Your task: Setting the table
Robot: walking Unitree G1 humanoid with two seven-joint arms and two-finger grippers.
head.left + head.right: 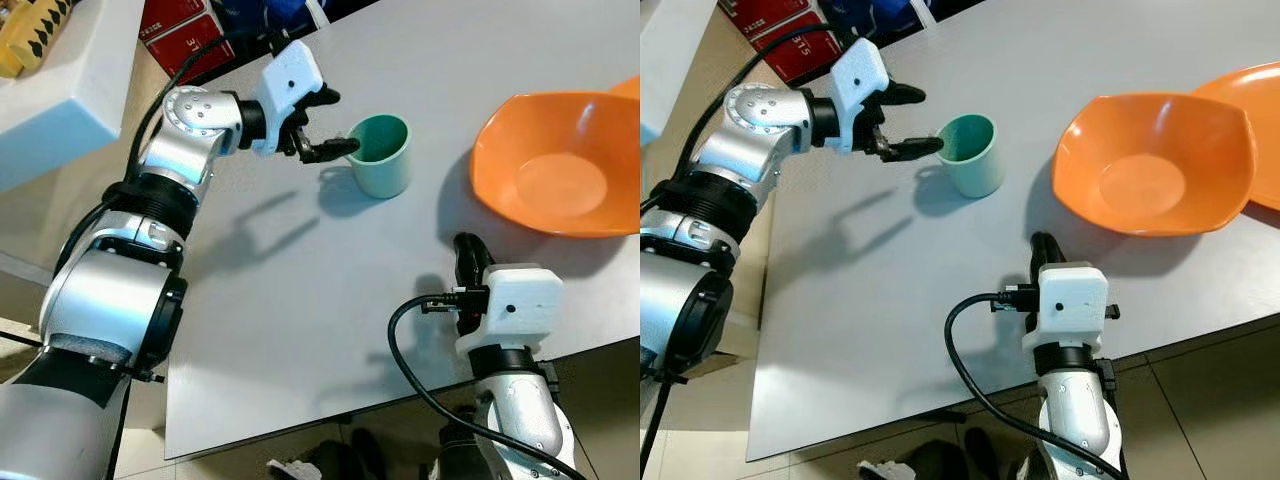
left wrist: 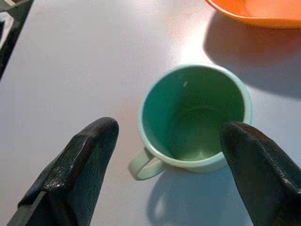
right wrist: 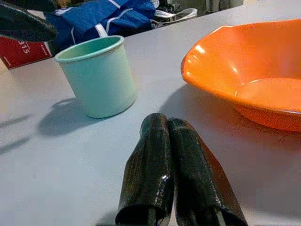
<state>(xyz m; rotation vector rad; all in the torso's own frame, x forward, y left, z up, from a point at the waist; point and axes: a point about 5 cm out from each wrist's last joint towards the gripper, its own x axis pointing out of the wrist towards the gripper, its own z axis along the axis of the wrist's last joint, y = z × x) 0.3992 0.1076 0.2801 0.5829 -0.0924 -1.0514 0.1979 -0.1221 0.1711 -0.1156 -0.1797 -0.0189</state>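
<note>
A pale green mug [image 1: 385,155] stands upright and empty on the grey table [image 1: 300,300], its handle turned toward my left arm. My left gripper [image 1: 338,122] hovers open just left of the mug, with one fingertip close to the rim. In the left wrist view the mug [image 2: 197,117] sits ahead between the two spread fingers [image 2: 75,174]. An orange bowl [image 1: 555,165] lies to the right of the mug. My right gripper [image 1: 468,250] is shut on nothing, low over the table near its front edge, pointing toward the bowl [image 3: 254,70] and mug [image 3: 99,75].
An orange plate [image 1: 1255,90] lies partly under the bowl at the far right. Red boxes [image 1: 180,35] and a blue bag [image 3: 103,19] lie beyond the table's far edge. A white counter [image 1: 60,90] stands at the left. Shoes [image 1: 320,465] lie under the near edge.
</note>
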